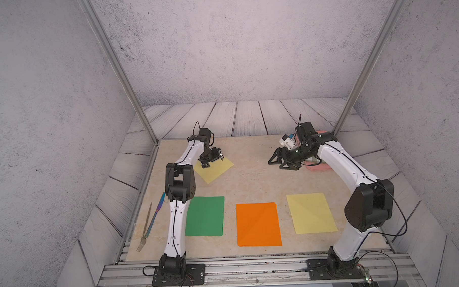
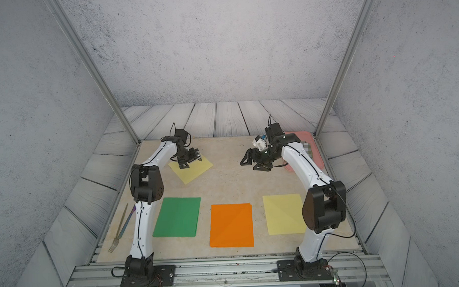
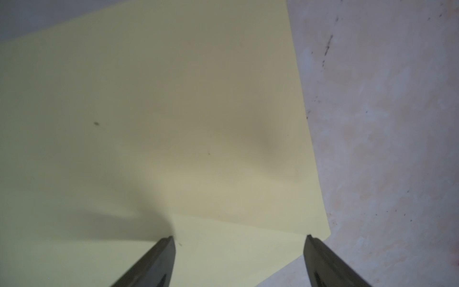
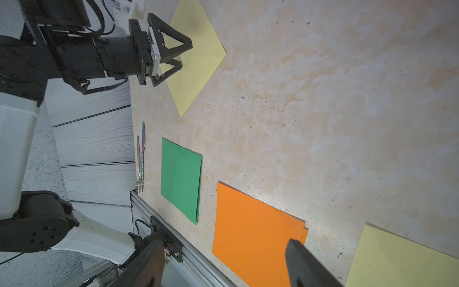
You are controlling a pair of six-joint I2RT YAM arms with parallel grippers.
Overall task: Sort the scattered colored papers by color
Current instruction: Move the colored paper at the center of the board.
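Pale yellow paper point(image 1: 216, 171) lies skewed at the far left of the desk point(image 1: 250, 180), alone, and the left fingers point(image 3: 154, 266) stand wide apart right over one corner of it (nothing clamped between them). Along the near edge lie a green pile point(image 1: 204, 216), an orange pile point(image 1: 258, 224) and a second yellow sheet point(image 1: 311, 212), all apart. Right fingers point(image 4: 305, 263) hang wide and empty above the desk, near a pink tray point(image 2: 301, 136) at the far right.
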